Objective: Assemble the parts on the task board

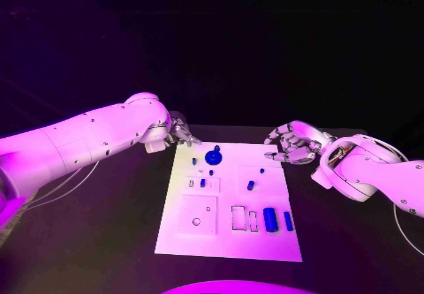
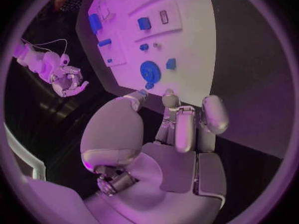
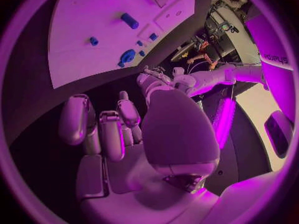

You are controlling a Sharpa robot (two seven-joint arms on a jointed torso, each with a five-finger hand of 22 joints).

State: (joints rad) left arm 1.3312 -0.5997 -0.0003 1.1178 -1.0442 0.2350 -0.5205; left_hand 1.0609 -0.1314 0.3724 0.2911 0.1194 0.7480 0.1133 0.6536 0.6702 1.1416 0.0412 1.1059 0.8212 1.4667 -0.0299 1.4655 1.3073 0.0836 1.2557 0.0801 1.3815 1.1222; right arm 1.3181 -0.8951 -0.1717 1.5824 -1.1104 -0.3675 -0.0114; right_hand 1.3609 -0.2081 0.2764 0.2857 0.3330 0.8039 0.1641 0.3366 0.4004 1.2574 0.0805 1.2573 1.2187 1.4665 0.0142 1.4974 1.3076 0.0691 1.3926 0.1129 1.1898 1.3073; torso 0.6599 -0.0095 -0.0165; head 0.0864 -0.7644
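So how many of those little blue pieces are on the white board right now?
I count 9 on the task board: the round gear with a small peg beside it at the far end, five small pieces mid-board, and two cylinders at the near right. Tiny ones may escape me.

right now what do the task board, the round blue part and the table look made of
Task board: a flat white plate, probably plastic or painted sheet, going by its matte, even face and clean-cut rectangular recesses. Round blue part: likely moulded or printed plastic, since its colour is solid and it shows no metallic glint. Table: a dark matte top with no reflections; its material cannot be told.
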